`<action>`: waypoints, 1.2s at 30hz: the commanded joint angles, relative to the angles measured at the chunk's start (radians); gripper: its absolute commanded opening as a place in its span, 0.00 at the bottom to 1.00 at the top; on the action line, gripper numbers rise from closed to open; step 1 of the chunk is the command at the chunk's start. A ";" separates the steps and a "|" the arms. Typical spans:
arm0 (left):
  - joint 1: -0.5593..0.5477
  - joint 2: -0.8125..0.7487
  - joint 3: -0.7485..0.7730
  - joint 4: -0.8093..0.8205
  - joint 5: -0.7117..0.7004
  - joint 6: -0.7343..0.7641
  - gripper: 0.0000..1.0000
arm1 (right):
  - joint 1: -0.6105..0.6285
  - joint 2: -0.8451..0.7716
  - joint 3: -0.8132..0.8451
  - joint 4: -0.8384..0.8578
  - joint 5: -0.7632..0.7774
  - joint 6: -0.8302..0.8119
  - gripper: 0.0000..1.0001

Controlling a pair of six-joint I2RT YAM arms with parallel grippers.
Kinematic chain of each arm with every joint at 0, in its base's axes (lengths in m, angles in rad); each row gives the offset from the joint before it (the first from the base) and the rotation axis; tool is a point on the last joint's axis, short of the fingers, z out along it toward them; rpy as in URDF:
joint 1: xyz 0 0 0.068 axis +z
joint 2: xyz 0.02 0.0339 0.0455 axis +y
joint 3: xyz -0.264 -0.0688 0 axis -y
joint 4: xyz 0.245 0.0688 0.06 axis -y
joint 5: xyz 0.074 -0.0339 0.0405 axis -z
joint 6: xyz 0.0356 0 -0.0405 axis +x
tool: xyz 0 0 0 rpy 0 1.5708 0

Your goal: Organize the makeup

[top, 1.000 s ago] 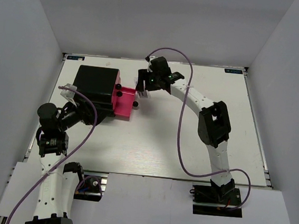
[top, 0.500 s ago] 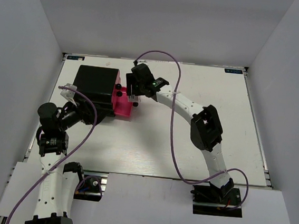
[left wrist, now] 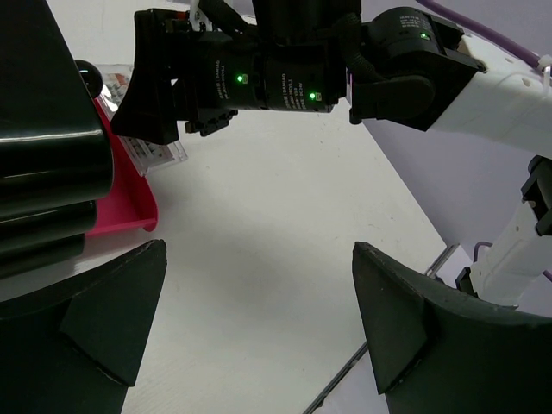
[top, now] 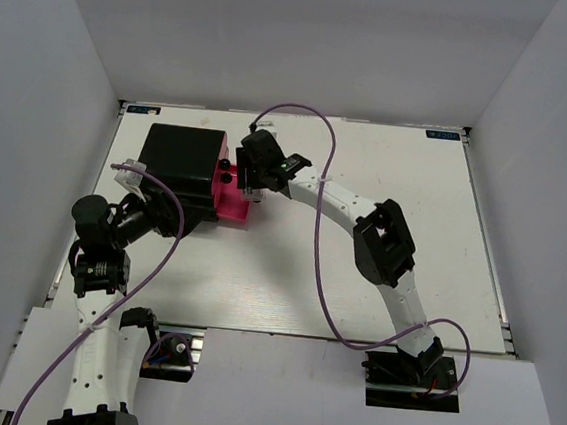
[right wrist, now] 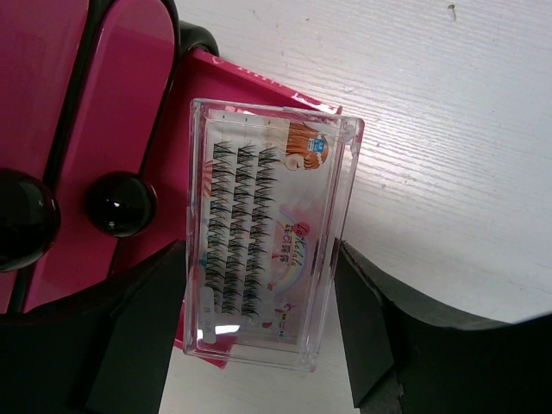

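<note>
One piece of the makeup shows: a clear flat packet (right wrist: 263, 233) of black false lashes with a red-printed card inside. My right gripper (right wrist: 259, 285) is shut on its long sides and holds it above the edge of an open pink drawer (right wrist: 129, 112). From above, the right gripper (top: 253, 174) hangs over that drawer (top: 232, 206), which sticks out of the black box (top: 180, 162). The left wrist view shows the packet (left wrist: 152, 152) under the right gripper's fingers. My left gripper (left wrist: 259, 248) stands open over bare table by the box's near side, holding nothing.
Two round black knobs (right wrist: 121, 203) sit on the pink drawer fronts beside the packet. The black box (left wrist: 43, 129) fills the left wrist view's left side. White walls enclose the table (top: 357, 280) on three sides. A purple cable (top: 322, 226) loops over the right arm.
My right arm has swung left with the packet, from beside the drawer's right end to over the drawer. The left arm has not moved.
</note>
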 commanded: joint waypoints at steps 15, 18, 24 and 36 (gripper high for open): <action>0.006 -0.015 0.017 -0.005 -0.003 0.016 0.98 | 0.047 0.034 0.020 0.052 0.045 -0.032 0.00; 0.006 -0.016 0.017 -0.007 -0.003 0.018 0.98 | 0.047 0.042 0.021 0.056 0.044 -0.032 0.02; 0.006 -0.016 0.017 -0.007 -0.008 0.018 0.98 | 0.050 0.053 0.037 0.054 0.033 -0.032 0.12; 0.006 -0.015 0.019 -0.010 -0.009 0.018 0.98 | 0.055 0.039 0.044 0.057 0.010 -0.044 0.45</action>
